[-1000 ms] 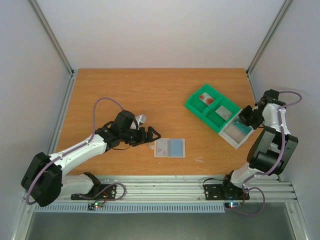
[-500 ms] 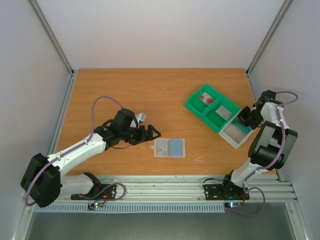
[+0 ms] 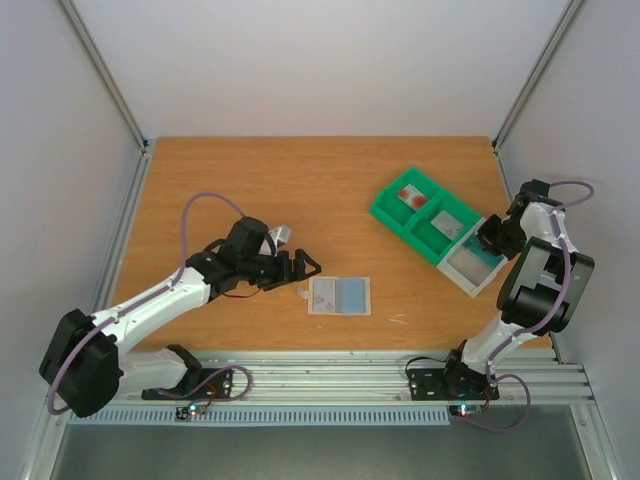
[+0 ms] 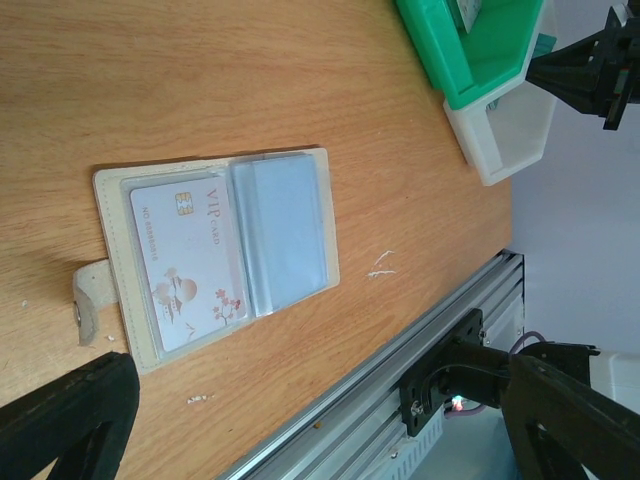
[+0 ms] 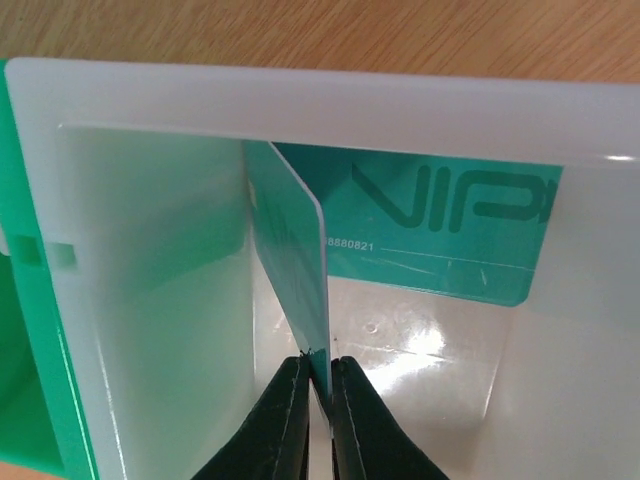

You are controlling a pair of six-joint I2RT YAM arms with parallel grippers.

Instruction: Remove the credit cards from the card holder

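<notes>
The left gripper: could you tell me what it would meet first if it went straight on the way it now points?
Probably the card holder, at its tab end, lying open on the table just ahead of the left gripper; depth is hard to judge.

The pale beige card holder (image 4: 125,262) shows a white card (image 4: 190,265) with pink blossoms beside empty bluish clear sleeves, on the orange-brown wood-grain table (image 3: 250,180). The white compartment (image 5: 300,95) holds a plain teal card (image 5: 295,270) and a teal card with darker lettering (image 5: 440,240).
</notes>
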